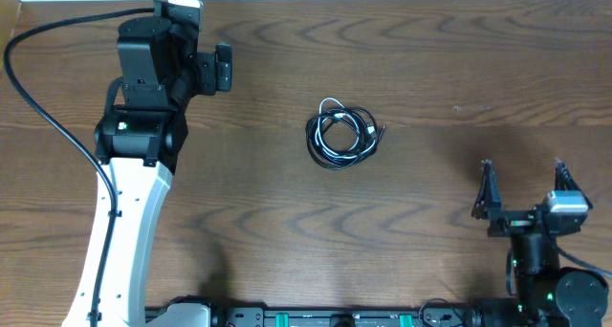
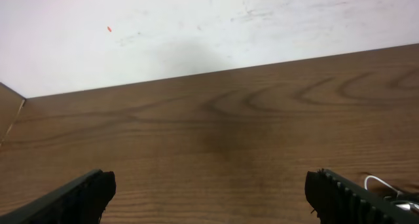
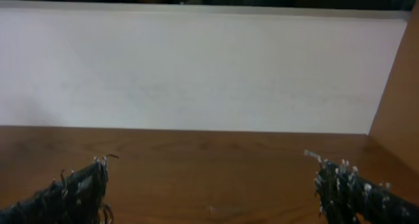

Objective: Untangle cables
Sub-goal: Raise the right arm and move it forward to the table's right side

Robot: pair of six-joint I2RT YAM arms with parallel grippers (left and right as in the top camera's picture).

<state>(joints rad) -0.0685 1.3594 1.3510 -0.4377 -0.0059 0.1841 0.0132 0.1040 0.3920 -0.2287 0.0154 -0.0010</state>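
Observation:
The cables [image 1: 341, 136] lie as one small coil of black and white cords in the middle of the wooden table [image 1: 430, 59], a plug end poking out to the right. My left gripper [image 1: 206, 40] stands open at the far left, well away from the coil. In the left wrist view its fingers [image 2: 85, 194] are spread wide with only bare wood between them, and a white strand of the cables [image 2: 376, 181] shows at the bottom right. Near the front right, my right gripper [image 1: 522, 169] is open and empty, and the right wrist view shows the same gripper [image 3: 209, 185] facing the wall.
A white wall [image 2: 196, 27] runs along the table's far edge. A wooden side board [image 3: 396, 99] stands at the right end. The left arm [image 1: 124, 212] stretches from the front edge towards the back left.

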